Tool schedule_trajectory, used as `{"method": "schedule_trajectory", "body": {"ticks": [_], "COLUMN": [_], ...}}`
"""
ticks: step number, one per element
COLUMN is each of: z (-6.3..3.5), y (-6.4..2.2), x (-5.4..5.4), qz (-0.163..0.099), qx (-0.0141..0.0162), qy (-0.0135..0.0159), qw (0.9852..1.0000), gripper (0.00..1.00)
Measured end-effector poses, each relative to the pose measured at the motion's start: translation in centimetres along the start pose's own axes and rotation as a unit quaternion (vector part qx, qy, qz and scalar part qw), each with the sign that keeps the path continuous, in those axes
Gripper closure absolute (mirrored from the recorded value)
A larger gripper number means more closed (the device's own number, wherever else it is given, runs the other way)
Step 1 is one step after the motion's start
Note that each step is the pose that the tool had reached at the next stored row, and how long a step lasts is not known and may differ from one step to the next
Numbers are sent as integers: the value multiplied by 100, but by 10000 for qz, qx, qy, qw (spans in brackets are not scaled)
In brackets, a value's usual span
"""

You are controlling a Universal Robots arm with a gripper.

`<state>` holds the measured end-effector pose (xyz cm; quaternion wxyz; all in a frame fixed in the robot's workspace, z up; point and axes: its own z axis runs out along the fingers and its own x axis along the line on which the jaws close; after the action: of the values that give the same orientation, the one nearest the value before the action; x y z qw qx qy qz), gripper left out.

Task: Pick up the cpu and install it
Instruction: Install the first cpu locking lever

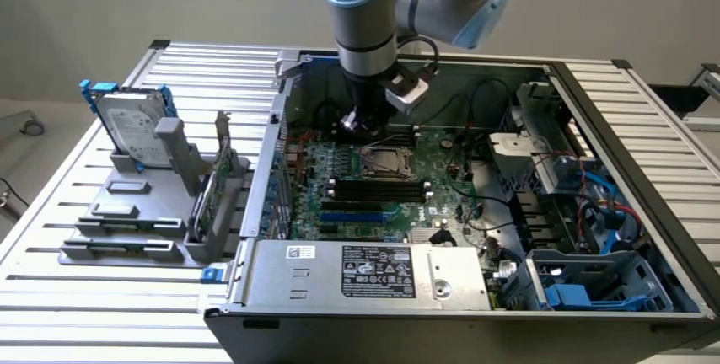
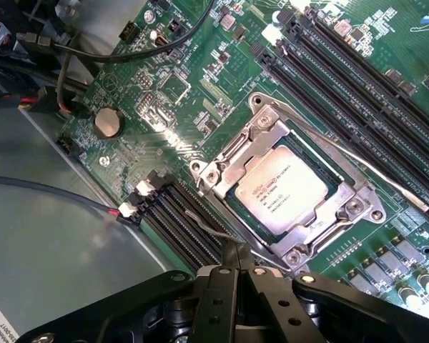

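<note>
Desk (image 1: pixel 67 297) of pale metal slats carried everything in the scene. On it lay a big open computer case (image 1: pixel 585 77) with its side panel off, taking up the exterior view's right and middle. The robot arm (image 1: pixel 362 10) reached straight down into the case from above. A green motherboard (image 1: pixel 372 195) covered the case floor, with a grey power supply (image 1: pixel 372 275) along the near edge in front of it. Outside the case, toward the exterior view's left, a silver hard drive (image 1: pixel 126 124) in a blue bracket stood upright on a grey stand (image 1: pixel 124 221).

Near the middle of the motherboard sat the square metal-framed socket (image 2: pixel 236 146). The cpu (image 2: pixel 282 189) lay flat inside it, its silvery printed top showing through the frame's opening. The frame appeared to be lying down around the chip, though whether its lever was latched could not be told.

The gripper (image 2: pixel 236 250) hung low over the board, just beside one corner of the socket and next to the black memory slots (image 2: pixel 186 221). Its fingers were pressed together with nothing between them, and it did not touch the cpu.
</note>
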<state>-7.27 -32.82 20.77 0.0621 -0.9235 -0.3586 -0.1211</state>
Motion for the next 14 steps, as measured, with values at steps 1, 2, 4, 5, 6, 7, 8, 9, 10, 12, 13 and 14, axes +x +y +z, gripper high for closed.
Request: {"method": "schedule_trajectory", "body": {"ticks": [1,2,4,5,6,7,8,9,10,12,13,14], "z": [1,1,2,2,3,4,4,5,7,11,13,15], "y": [-4,-6,-8,-8,-10,-10,-9,-9,-9,-8,-7,-6], "x": [2,4,6,6,8,7,7,7,7,7,7,8], "qz": [0,0,-1,0,1,0,0,-1,0,-1,-1,-1], "qx": [0,0,1,1,5,7,7,7,7,7,7,7], "qy": [0,0,0,1,5,6,5,5,6,6,6,6], "qw": [10000,10000,10000,10000,10000,10000,10000,10000,10000,10000,10000,10000], "gripper": [89,89,89,89,89,89,89,89,89,89,89,89]}}
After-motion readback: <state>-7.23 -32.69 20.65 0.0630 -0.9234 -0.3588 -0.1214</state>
